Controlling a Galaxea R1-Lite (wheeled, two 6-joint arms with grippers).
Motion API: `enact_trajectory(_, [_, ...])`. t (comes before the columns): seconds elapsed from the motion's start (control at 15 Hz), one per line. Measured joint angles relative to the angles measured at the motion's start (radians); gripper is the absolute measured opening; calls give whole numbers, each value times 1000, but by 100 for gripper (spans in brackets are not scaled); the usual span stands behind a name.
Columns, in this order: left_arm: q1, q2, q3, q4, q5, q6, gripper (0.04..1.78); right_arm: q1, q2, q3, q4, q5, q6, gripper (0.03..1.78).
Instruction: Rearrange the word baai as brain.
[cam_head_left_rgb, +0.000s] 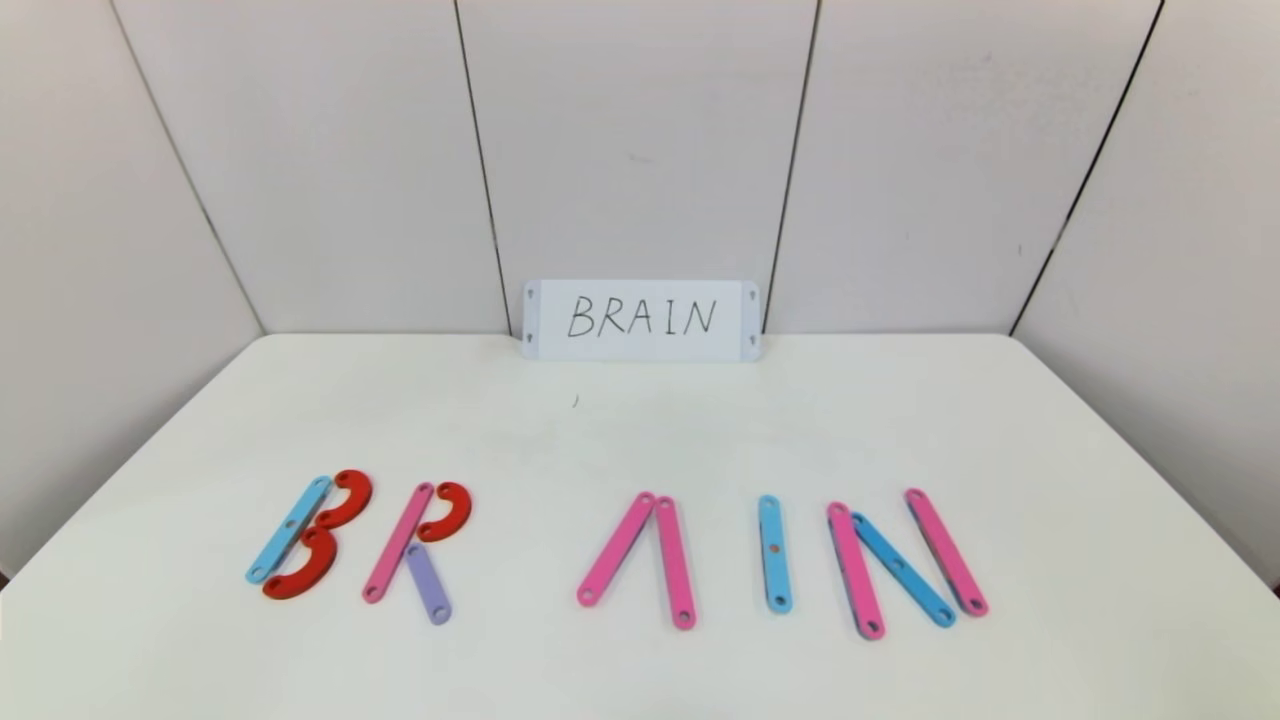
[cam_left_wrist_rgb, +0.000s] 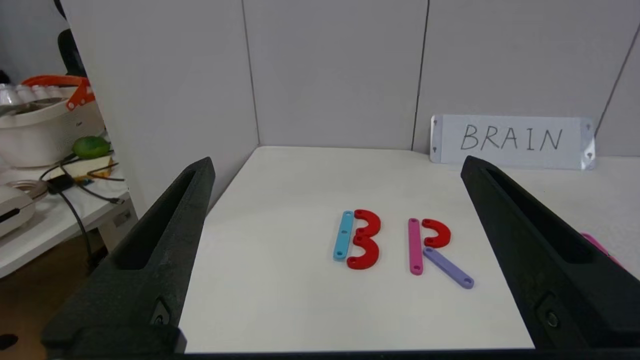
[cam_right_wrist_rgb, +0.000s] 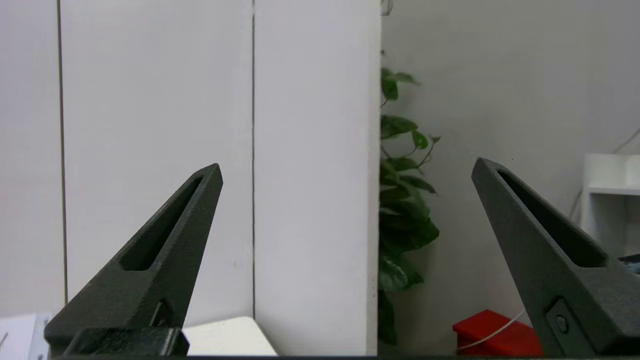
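Letter strips (cam_head_left_rgb: 637, 548) lie flat, thin, light, rigid: pinch 1 by its long edges. Left gripper (cam_left_wrist_rgb: 337, 167) and right gripper (cam_right_wrist_rgb: 347, 167) both spread, empty.

On the white table (cam_head_left_rgb: 640, 430), the word (cam_head_left_rgb: 615, 555) lies in a row of large letters: a B of a light-blue strip (cam_head_left_rgb: 288, 529) and two red arcs, an R with a purple leg (cam_head_left_rgb: 428, 584), an A of two pink strips (no crossbar), a single blue I (cam_head_left_rgb: 774, 553), and an N. A white card (cam_head_left_rgb: 641, 320) reading BRAIN leans against the back wall.
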Motion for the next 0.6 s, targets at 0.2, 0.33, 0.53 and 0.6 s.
enact_trajectory(0.2, [0,0,233,-188,11,1,173,0,0,334,-261,27,3,174])
enact_trajectory(0.33, [0,0,319,-235,-2,5,173,0,0,470,-366,77,30,174])
enact_trajectory(0.53, [0,0,418,-259,-32,10,173,-1,0,515,-303,135,88,174])
enact_trajectory(0.6, [0,0,450,-287,-34,19,173,0,0,520,-259,140,105,174])
